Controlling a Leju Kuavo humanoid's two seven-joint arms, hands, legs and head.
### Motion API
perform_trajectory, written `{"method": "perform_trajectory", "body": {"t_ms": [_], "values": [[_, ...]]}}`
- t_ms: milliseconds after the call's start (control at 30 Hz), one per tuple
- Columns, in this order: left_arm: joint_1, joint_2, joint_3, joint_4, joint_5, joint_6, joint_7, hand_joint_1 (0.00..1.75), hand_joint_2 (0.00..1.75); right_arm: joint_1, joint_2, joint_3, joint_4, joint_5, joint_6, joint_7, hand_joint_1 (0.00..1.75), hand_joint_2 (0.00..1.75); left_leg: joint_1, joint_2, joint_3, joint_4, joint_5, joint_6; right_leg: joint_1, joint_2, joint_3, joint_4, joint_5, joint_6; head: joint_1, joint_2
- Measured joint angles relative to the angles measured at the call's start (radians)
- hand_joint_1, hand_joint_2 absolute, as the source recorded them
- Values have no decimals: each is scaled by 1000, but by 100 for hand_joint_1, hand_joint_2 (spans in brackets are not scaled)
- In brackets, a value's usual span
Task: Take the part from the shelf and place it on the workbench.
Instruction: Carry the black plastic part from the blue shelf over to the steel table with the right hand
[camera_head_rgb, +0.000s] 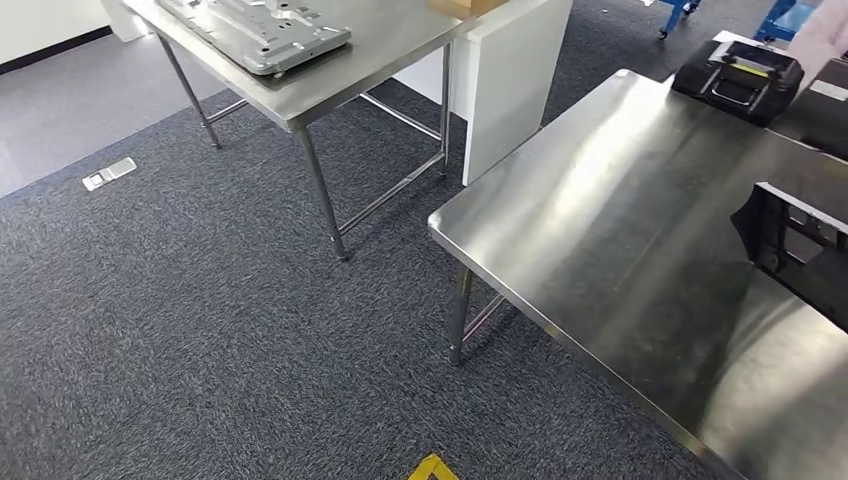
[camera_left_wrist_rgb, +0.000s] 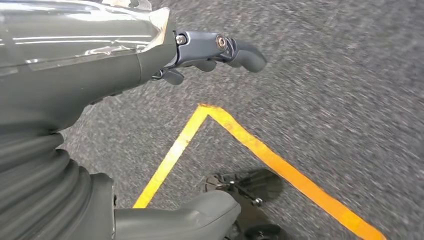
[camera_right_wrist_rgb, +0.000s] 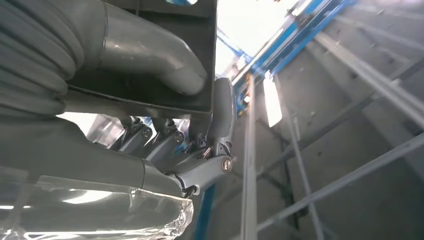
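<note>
— Looking for the part? Where is it?

— At the right edge of the head view. It is a black, flat-sided metal frame part (camera_head_rgb: 790, 240), above the big shiny steel bench (camera_head_rgb: 620, 220). I cannot tell if it touches the bench yet.

— Who has it?

— The right robot hand (camera_right_wrist_rgb: 190, 150) is clamped on it. The thick thumb lies on one side of a dark flat wall of the part (camera_right_wrist_rgb: 150, 95) and the fingers press on the other side.

— And the other one?

— The left robot hand (camera_left_wrist_rgb: 210, 50) hangs over the grey carpet floor (camera_left_wrist_rgb: 325, 75). Its fingers are apart and it holds nothing.

— Is the part hard to carry?

— I think it is stiff and will not bend. It looks a bit heavy for one hand. The wall is smooth, so it may slip or tip. Pinching the thin wall near an edge seems a good hold, and it should go down flat on the bare bench.
</note>
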Motion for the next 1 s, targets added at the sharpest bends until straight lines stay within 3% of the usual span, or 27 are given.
{"method": "perform_trajectory", "body": {"t_ms": [33,100,167,200,233,267,333,400,467,500,567,633,700,733,767,833,900,1000], "values": [[-2,0,0,0,0,0,0,0,175,0,1,-3,-3,0,0,-1,175,175,4,-25,-8,24,-20,-5,-2,13,-1,0,2,-8,-1,0],[-2,0,-1,0,0,0,-1,0,175,0,4,-5,-6,1,-1,-3,175,175,9,-92,-55,135,-87,-10,0,38,-2,-1,6,-21,-3,0],[0,0,-2,0,0,0,-1,0,175,1,8,-5,-6,2,-1,-5,175,175,10,-119,-121,267,-142,-7,7,65,-5,0,8,-29,-5,0],[2,0,-2,0,1,0,0,0,175,2,9,-5,-6,1,-1,-6,175,175,10,-122,-138,295,-143,-4,10,80,-5,0,9,-30,-5,0],[3,0,-3,0,1,0,0,0,175,3,10,-6,-6,1,-1,-6,175,175,9,-125,-138,285,-124,1,12,94,-5,0,9,-31,-5,0],[3,0,-3,0,1,0,0,0,175,3,11,-6,-6,2,-1,-7,175,175,9,-132,-118,235,-87,9,14,108,-4,0,10,-31,-5,0],[4,1,-4,0,1,0,0,0,175,3,12,-6,-6,2,-1,-7,175,175,6,-173,-56,96,-14,25,17,134,-4,1,12,-29,-5,0],[5,3,-4,0,1,0,0,0,175,4,13,-6,-6,2,-1,-7,175,175,1,-198,-23,21,15,32,19,156,-8,2,15,-23,-4,0],[3,4,-5,0,1,0,0,0,175,6,14,-9,-6,2,-1,-8,175,175,-4,-177,-18,9,20,36,21,179,-17,-1,22,-11,-4,0],[1,3,-5,0,1,1,0,0,175,8,14,-13,-6,2,-1,-8,175,175,-4,-164,-16,2,26,40,21,173,-24,3,22,-7,-5,0],[-1,1,-4,0,4,3,0,0,175,10,14,-20,-6,2,-2,-9,175,175,-1,-137,-14,-15,38,49,25,123,-55,57,-8,-6,-2,0],[2,0,-4,0,9,7,2,0,175,10,16,-24,0,1,-2,-15,175,175,-1,-110,-16,-19,42,54,23,69,-110,180,-67,-8,2,0],[5,0,-4,0,12,12,5,0,175,9,23,-30,14,3,-2,-26,175,175,-1,-80,-18,-18,41,53,16,55,-149,273,-99,2,2,0],[5,-1,-4,0,13,15,6,0,175,7,28,-36,24,5,-2,-32,175,175,0,-67,-18,-18,41,52,12,50,-143,269,-94,11,2,0],[4,-2,-4,0,14,16,8,0,175,4,32,-42,33,6,-2,-39,175,175,1,-54,-17,-17,39,49,7,42,-116,226,-76,23,2,0],[3,-1,-4,0,14,18,10,0,175,-10,41,-56,50,6,-2,-54,175,175,2,-32,-16,-14,32,38,-2,-3,-31,84,-29,43,3,0],[1,1,-4,0,14,19,14,0,175,-27,51,-71,71,10,-2,-60,175,175,-3,-16,-13,-8,22,21,-1,-35,15,5,-8,35,0,0],[-8,2,-5,0,17,-3,36,0,175,-73,54,-102,162,89,-2,-11,175,175,1,-2,-4,-3,12,3,2,-14,15,3,-7,5,-4,0]]}}
